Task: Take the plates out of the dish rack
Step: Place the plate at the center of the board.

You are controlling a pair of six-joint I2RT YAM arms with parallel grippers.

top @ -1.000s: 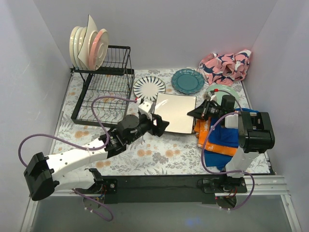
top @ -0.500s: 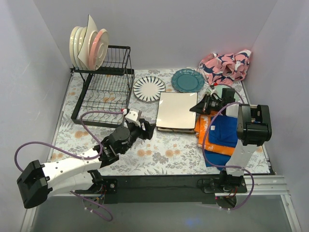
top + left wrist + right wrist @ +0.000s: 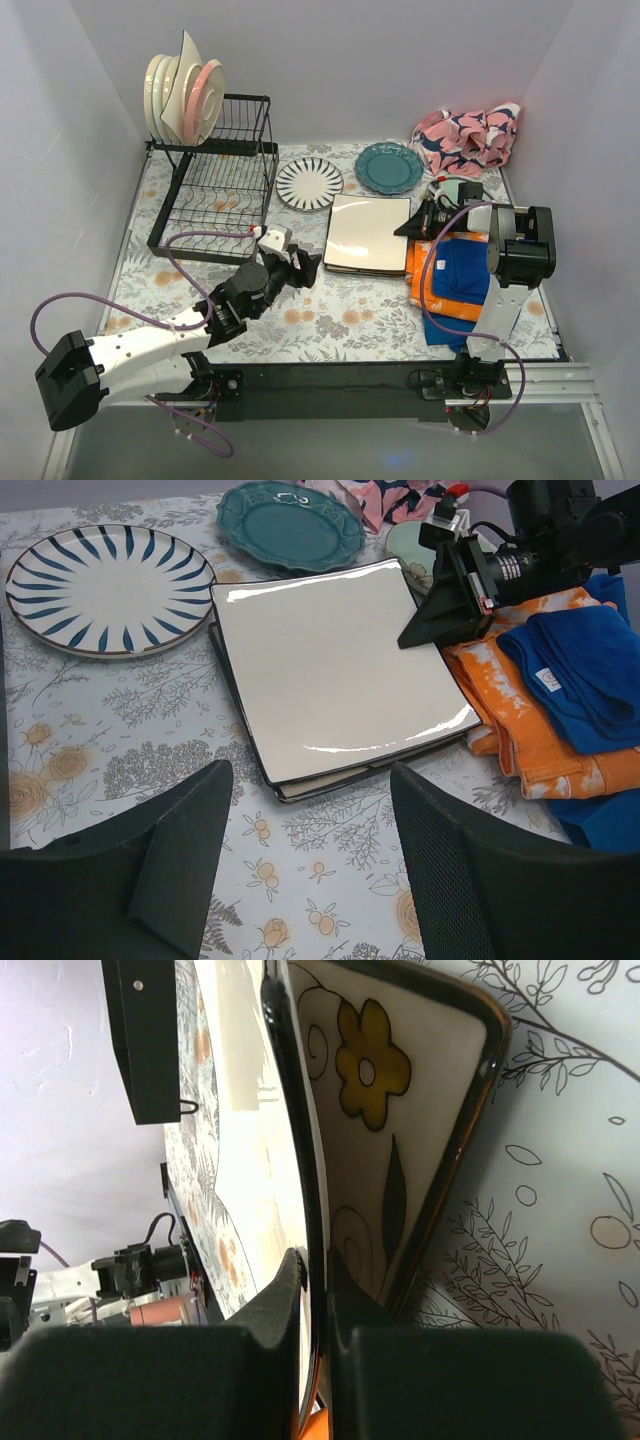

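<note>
- Dish rack, black wire in two tiers, stands at the far left of the flower-printed counter. Only the overhead view takes it in. Upright plates sit slotted on its top tier: round cream ones, a square cream one up on its corner, and a pink-rimmed one.
- Orange and blue cloth lies rumpled on the right of the counter under the right arm. The left wrist view shows blotchy orange fabric beneath folded blue towelling.
- Pink patterned cloth is bunched in the far right corner.
- Square plate, glossy cream with a thin dark rim, is held tilted mid-counter over a second square one.
  - From overhead the two read almost as one.
  - The left wrist view shows the lower rim poking out at the near corner.
  - The right wrist view alone shows a yellow flower painted on the second plate's face, inside a brown rim.
- Right end effector is closed on the square plate's right edge. Its own camera shows the dark rim pinched between both fingers.
- Left end effector has its jaws wide apart and empty, and hovers near the stack's near-left corner without touching it.
- Striped plate, round with dark rays on white, and teal plate, round with a scalloped edge, lie flat beyond the stack.
</note>
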